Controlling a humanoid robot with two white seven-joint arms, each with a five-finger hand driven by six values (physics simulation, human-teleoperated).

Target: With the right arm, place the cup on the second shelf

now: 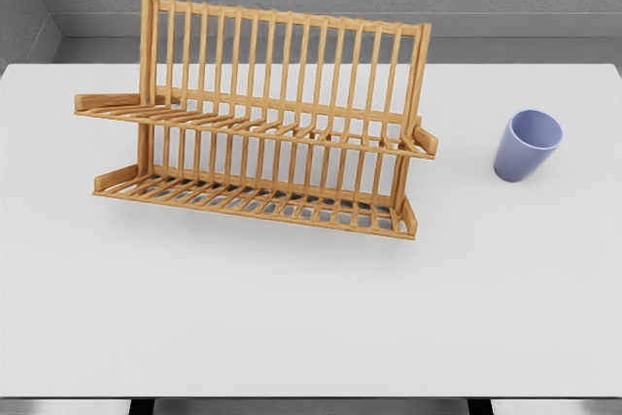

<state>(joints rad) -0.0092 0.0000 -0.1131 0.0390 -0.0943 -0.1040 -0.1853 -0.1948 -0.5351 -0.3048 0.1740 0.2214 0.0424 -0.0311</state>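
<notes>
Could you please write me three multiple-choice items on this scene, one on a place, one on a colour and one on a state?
1. Where does the cup stand?
A. on the rack's upper shelf
B. on the table, right of the rack
C. on the rack's lower shelf

2. What colour is the cup?
A. red
B. green
C. pale blue-violet

3. What do the shelves of the wooden rack hold?
A. nothing
B. a row of plates
C. two cups

Answers:
1 B: the cup rests on the white table, apart from the rack's right end.
2 C: its wall and inside show a light blue-violet.
3 A: both slatted shelves are bare, so the cup has not been placed yet.

No hand is in view.
</notes>
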